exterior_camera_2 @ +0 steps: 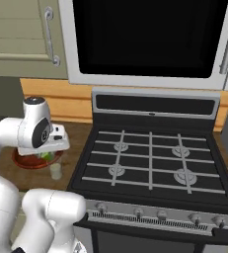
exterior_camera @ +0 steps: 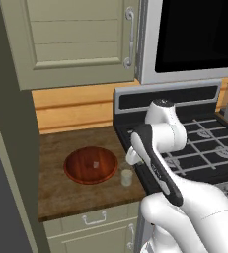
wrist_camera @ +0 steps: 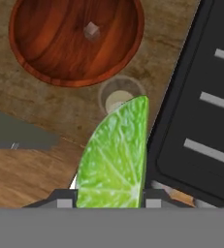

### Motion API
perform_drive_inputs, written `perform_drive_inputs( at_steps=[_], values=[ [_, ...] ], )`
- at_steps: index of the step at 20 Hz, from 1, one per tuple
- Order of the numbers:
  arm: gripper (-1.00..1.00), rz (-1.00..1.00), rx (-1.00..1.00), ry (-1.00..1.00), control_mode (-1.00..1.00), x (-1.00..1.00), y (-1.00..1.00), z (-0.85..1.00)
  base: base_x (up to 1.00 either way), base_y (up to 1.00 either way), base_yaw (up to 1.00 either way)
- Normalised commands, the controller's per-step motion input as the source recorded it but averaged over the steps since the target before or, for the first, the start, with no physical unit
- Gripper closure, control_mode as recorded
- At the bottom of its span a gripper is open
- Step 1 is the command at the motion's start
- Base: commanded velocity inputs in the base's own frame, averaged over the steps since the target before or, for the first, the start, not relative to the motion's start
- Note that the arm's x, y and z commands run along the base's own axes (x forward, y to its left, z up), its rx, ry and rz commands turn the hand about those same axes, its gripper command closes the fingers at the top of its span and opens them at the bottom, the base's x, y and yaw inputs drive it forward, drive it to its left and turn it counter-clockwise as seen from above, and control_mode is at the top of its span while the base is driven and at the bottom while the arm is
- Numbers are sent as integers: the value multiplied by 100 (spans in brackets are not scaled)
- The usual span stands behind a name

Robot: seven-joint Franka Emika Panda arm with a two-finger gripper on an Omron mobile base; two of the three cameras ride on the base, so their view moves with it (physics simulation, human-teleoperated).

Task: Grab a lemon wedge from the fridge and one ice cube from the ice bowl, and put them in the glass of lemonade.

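One lemon wedge (wrist_camera: 114, 155), clamped in the end effector (wrist_camera: 108, 202), half hides the glass of lemonade (wrist_camera: 119, 99).

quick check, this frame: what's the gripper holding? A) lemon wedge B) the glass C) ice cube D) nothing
A: in the hand view the green lemon wedge sits clamped in the gripper, above the glass of lemonade; the ice cube lies in the ice bowl.
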Motion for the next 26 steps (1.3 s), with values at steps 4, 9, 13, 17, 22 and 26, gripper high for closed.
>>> perform_drive_inputs(
  at_steps=[4,9,13,17,22,26],
  values=[
    [100,-1,-10,0,-100,42,28,-32,0,0,0],
    [100,-1,-4,0,-100,44,13,-28,0,0,0],
    [100,0,-1,0,-100,29,0,-15,0,0,0],
    [100,0,0,0,-100,28,0,-16,0,0,0],
    [100,0,0,0,-100,21,0,-5,0,0,0],
    [100,0,0,0,-100,18,2,0,0,0,0]
  ],
)
